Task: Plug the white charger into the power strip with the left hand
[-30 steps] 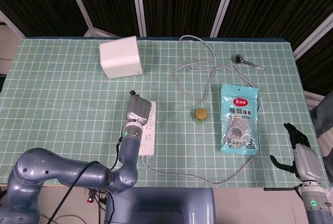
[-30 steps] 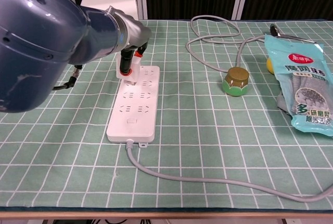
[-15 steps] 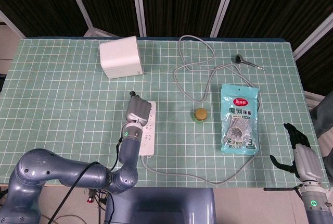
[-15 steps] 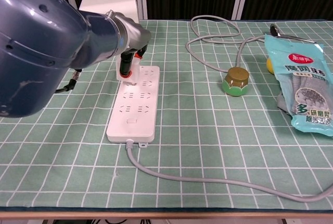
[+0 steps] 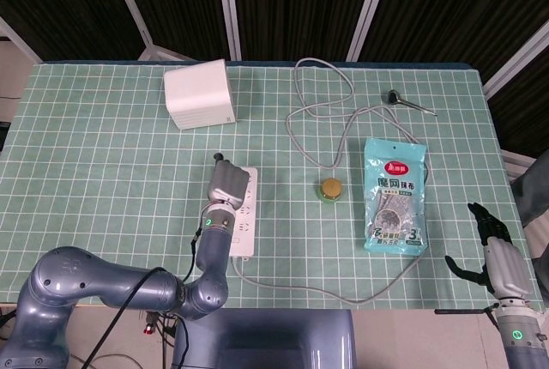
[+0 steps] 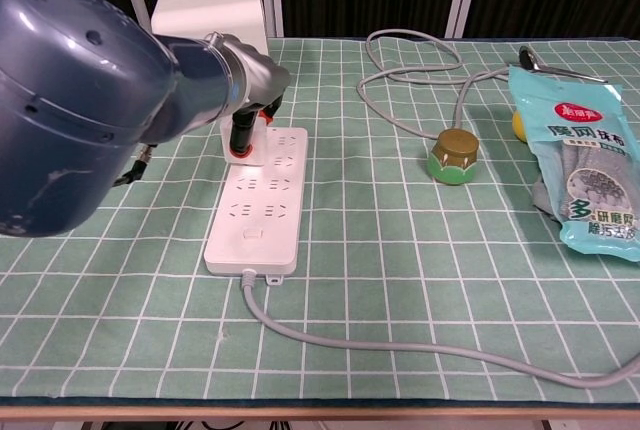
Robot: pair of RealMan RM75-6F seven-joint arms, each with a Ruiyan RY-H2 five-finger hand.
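The white power strip (image 5: 241, 219) (image 6: 259, 200) lies lengthwise at the front left of the green checked cloth, its grey cable (image 6: 400, 342) leaving the near end. My left hand (image 5: 226, 184) (image 6: 247, 120) is down on the strip's far end. Its dark fingers (image 6: 241, 139) pinch the white charger (image 6: 261, 133), which is mostly hidden and sits against the far sockets. Whether the prongs are in cannot be seen. My right hand (image 5: 496, 251) hangs by the table's front right corner, fingers apart, holding nothing.
A white box (image 5: 200, 94) stands at the back left. A green and gold cap (image 5: 329, 188) sits right of the strip, and a teal bag (image 5: 395, 196) of cleaning cloths lies to the right of it. Grey cable (image 5: 319, 111) loops across the back, near a small metal tool (image 5: 410, 103).
My left hand has sunk a little, bringing the charger lower onto the strip's far sockets; less of the charger shows now. The right hand has not moved.
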